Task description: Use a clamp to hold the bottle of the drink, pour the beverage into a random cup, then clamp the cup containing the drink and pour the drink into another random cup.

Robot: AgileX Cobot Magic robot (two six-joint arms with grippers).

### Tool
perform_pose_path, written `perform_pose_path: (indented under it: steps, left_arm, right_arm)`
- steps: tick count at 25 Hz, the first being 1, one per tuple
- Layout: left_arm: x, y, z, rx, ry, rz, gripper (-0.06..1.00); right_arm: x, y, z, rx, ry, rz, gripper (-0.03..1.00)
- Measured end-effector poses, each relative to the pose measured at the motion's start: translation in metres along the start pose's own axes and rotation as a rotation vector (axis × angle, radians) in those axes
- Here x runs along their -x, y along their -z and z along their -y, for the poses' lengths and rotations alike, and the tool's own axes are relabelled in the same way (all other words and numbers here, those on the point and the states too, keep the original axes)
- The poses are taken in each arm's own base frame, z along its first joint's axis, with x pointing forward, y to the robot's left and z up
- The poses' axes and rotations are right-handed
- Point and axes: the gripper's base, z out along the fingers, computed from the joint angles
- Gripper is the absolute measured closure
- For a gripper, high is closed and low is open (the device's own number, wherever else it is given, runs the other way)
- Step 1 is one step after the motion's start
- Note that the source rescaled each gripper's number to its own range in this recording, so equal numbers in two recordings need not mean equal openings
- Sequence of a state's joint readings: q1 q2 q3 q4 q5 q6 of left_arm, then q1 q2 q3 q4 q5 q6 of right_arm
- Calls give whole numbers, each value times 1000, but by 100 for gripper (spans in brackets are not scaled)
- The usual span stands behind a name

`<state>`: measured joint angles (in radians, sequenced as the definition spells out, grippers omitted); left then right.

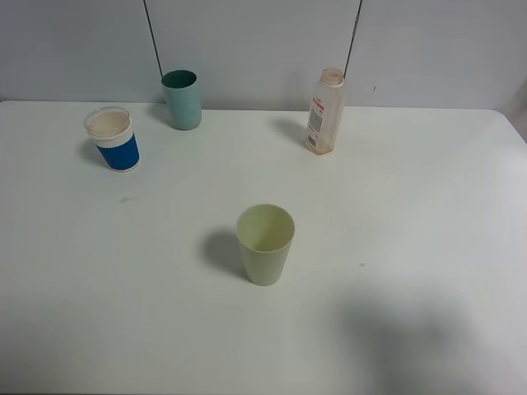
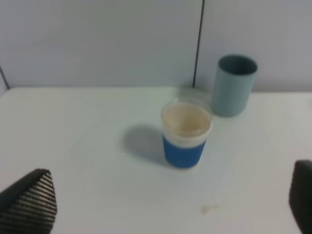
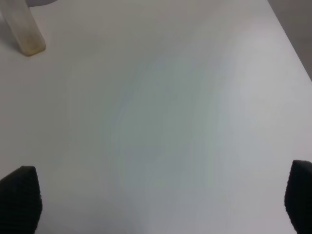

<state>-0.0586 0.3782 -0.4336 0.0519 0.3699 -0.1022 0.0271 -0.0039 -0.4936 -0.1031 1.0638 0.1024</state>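
The blue paper cup with a white upper band stands at the back left, its inside pale beige. The plain teal cup stands upright behind it, to its right. The clear bottle stands uncapped at the back right and looks almost empty, with a faint yellowish tint at its base. No liquid shows clearly in any cup. My left gripper is open, short of the blue cup, holding nothing. My right gripper is open over bare table, well short of the bottle. Neither shows in the exterior view.
A pale green cup stands upright in the middle of the white table. A small brownish spot lies in front of the blue cup. A grey wall with two dark cables runs behind the table.
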Motion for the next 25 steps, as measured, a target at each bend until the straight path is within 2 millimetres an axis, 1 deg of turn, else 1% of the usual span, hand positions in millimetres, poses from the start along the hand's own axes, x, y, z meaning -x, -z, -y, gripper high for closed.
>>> perform_pose_path:
  steps: [2,6,15,20,23,25]
  left_arm:
    - [-6,11,-2,13,-14,-29,2]
    - [-9,21,-3,21,-12,-34,2]
    - [-16,28,-4,30,-10,-90,2]
    - [-8,41,-5,45,-10,-134,2]
    - [-12,46,-6,59,-16,-170,2]
    - [-19,52,-7,68,-16,-216,2]
  right_arm:
    - [0,0,0,0,0,0,-3]
    - [0,0,0,0,0,0,-3]
    - [0,0,0,0,0,0,-3]
    - [0,0,0,0,0,0,-3]
    - [0,0,0,0,0,0,-3]
    - [0,0,0,0,0,0,-3]
